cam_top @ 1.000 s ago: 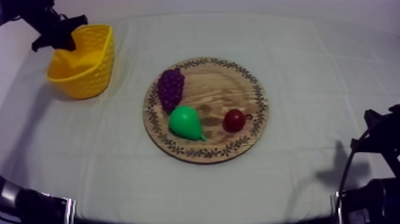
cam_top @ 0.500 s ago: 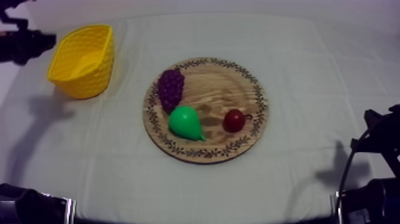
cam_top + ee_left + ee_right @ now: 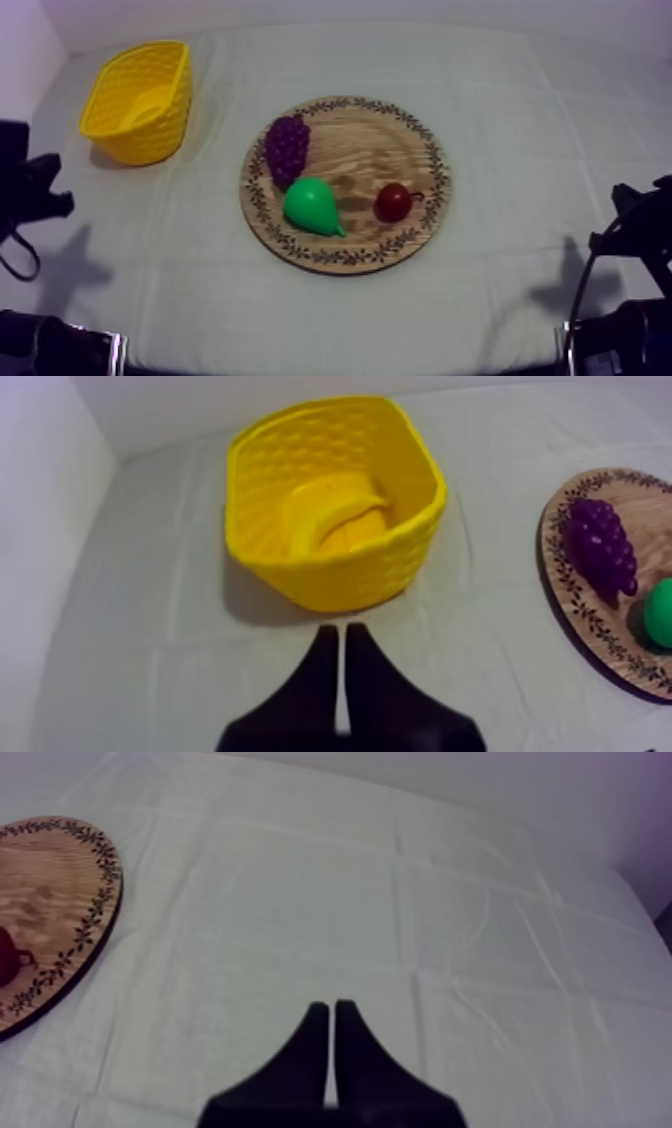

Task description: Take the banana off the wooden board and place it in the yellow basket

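The banana (image 3: 330, 516) lies in the bottom of the basket (image 3: 335, 581), a smooth curved shape nearly the same yellow as the plastic round it. The basket is a rounded oblong tub with a dimpled, woven-look wall. It stands at the far left of the table on the matt grey-white cloth (image 3: 520, 110), which shows faint fold lines.

The left gripper (image 3: 340, 632) hangs just on the near side of the basket, apart from it. Its two black fingers are pressed together into a narrow wedge, holding nothing.

The round board (image 3: 375, 140) sits mid-table, well apart from the basket. It is pale grained wood with a dark leafy ring round the rim. On it the knobbly purple grapes (image 3: 287, 148) lie at the far left, with the glossy green pear (image 3: 312, 205) just near of them and the small red fruit (image 3: 393, 202) to the right.

The right gripper (image 3: 327, 1008) is over bare cloth to the right of the board, its fingers likewise closed on nothing.
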### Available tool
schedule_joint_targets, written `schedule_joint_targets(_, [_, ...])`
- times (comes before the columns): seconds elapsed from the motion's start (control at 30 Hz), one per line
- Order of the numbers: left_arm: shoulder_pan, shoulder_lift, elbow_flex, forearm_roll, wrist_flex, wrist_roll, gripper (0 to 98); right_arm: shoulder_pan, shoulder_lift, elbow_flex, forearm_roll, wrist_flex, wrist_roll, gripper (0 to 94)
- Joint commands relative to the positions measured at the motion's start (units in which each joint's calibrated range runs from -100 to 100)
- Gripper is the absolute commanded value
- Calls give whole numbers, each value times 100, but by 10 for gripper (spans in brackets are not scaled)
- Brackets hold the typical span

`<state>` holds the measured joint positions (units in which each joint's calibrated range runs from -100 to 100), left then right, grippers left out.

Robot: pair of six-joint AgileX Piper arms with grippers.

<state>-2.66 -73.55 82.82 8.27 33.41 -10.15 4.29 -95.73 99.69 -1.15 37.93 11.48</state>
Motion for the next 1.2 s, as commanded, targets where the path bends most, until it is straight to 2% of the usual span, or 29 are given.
schedule_joint_targets(0.0, [39, -1035, 486, -163, 47, 359, 2, 0, -2, -3, 1, -2, 2, 3])
schedule_joint_targets(0.13, [134, -1609, 854, -404, 181, 635, 1, 0, -2, -3, 1, -2, 1, 3])
schedule_joint_targets(0.3, [195, -2069, 1366, -536, 20, 767, 1, 0, -2, -3, 1, -2, 2, 3])
schedule_joint_targets(0.4, [250, -2224, 1531, -789, 77, 1069, 1, 0, -2, -3, 1, -2, 1, 3])
schedule_joint_targets(0.5, [322, -2350, 1555, -907, 236, 1162, 1, 0, -2, -3, 1, -2, 3, 3])
schedule_joint_targets(0.6, [362, -2463, 1534, -959, 385, 1233, 1, 0, -2, -3, 1, -2, 1, 3])
schedule_joint_targets(0.8, [373, -2600, 1626, -998, 137, 1913, 1, 0, -2, -3, 1, -2, 2, 3])
schedule_joint_targets(0.87, [357, -2610, 1644, -1004, 83, 2049, 1, 0, -2, -3, 1, -2, 2, 3])
schedule_joint_targets(1.17, [342, -2619, 1661, -1010, 33, 2094, 1, 0, -2, -3, 1, -2, 2, 3])
